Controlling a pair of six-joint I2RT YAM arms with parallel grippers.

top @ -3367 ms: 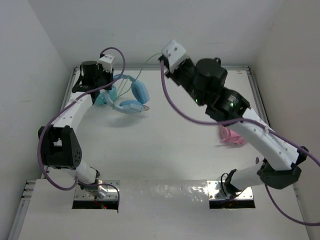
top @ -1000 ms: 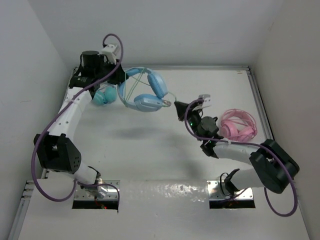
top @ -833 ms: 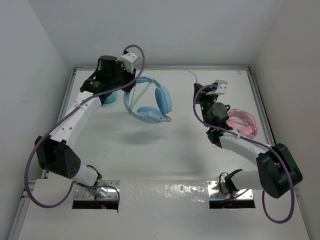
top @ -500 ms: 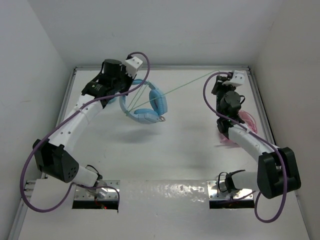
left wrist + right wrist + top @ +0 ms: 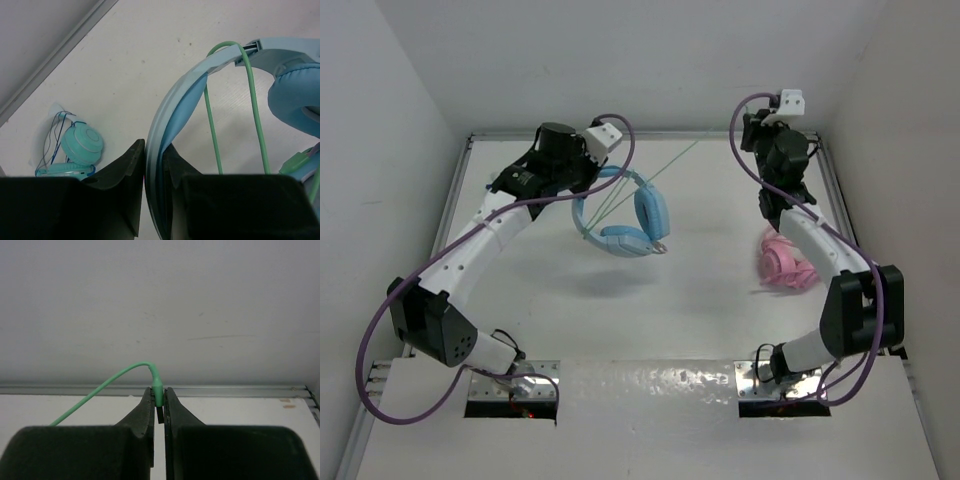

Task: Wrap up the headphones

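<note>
White worktop (image 5: 650, 300) and plain white walls make up the scene. Near its back edge the headphones (image 5: 650, 212) hang clear of the surface. The left end effector (image 5: 154, 150) is clamped narrow on their blue headband (image 5: 175, 95). A thin green cable (image 5: 254, 102) crosses the headband and runs taut to the right of the headphones. There the right end effector (image 5: 159, 395) pinches its plug (image 5: 158, 387).

Pink headphones (image 5: 785, 268) lie right of the headphones, partly hidden by the right arm. Smaller teal headphones (image 5: 80, 145) lie left of them and show only in the left wrist view.
</note>
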